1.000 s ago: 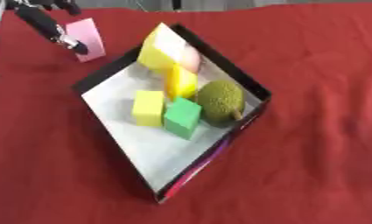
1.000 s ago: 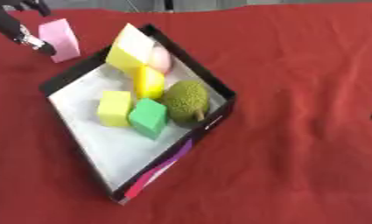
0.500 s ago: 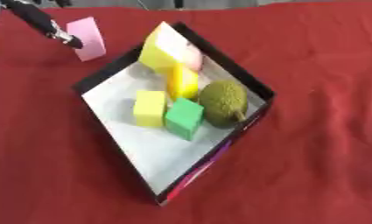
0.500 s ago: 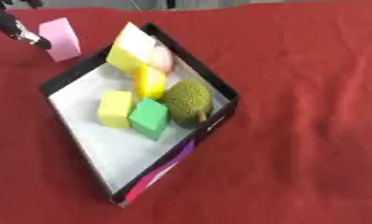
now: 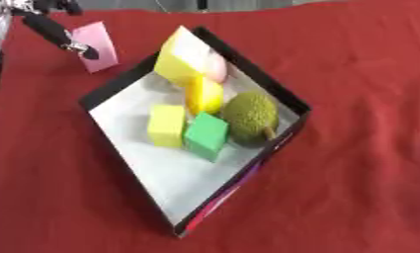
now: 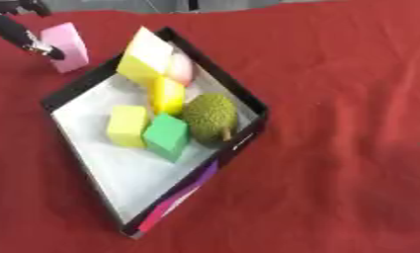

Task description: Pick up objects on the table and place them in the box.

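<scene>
The left hand (image 5: 62, 34) pinches a pink block (image 5: 99, 45) just beyond the box (image 5: 118, 84).

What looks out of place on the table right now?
One pink block is outside the box, beside its far-left corner at the left hand. The big yellow block leans on the box's far wall.

A red cloth (image 5: 360, 64) with soft creases covers the whole worktop under even light, and only a thin grey strip (image 6: 101, 5) of the room shows beyond its far edge.
</scene>
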`<move>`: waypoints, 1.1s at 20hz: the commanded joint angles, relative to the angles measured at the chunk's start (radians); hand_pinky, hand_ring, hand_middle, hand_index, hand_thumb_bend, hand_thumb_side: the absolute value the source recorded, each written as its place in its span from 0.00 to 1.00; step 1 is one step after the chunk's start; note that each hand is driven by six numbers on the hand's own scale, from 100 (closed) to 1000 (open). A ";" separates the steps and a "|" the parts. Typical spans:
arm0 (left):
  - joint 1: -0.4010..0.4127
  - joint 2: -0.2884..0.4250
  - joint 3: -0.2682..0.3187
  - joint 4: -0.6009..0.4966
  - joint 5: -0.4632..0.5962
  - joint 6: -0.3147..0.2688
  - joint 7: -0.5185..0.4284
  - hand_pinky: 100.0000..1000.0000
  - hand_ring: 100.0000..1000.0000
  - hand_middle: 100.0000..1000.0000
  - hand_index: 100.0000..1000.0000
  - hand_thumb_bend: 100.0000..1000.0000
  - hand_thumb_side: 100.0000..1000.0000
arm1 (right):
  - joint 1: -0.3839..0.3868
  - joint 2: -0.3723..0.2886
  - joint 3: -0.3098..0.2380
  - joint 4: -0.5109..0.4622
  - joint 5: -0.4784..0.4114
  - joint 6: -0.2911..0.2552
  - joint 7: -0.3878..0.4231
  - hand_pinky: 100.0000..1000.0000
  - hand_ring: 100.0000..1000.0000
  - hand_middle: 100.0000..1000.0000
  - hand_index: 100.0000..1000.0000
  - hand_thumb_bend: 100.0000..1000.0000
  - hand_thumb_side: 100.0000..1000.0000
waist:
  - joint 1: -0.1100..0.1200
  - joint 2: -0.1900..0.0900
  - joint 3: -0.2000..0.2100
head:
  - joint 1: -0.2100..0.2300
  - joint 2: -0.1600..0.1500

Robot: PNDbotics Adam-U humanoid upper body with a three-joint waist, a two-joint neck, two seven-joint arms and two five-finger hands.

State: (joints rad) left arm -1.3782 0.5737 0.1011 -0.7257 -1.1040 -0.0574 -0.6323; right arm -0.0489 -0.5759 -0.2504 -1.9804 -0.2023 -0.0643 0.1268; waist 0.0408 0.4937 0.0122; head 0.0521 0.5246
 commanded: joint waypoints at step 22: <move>-0.009 0.028 0.021 -0.022 -0.047 0.079 0.197 0.64 0.67 0.48 0.29 0.26 0.00 | -0.019 -0.002 0.005 -0.020 0.024 0.014 0.012 0.94 0.62 0.60 0.87 0.00 0.43 | 0.009 -0.009 -0.026 | 0.017 -0.018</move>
State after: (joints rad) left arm -1.3718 0.5736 0.1193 -0.7161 -1.1308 0.0004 -0.4812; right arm -0.0655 -0.5608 -0.2392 -1.9804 -0.1768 -0.0507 0.1385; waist 0.0528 0.5149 -0.0135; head 0.0689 0.5084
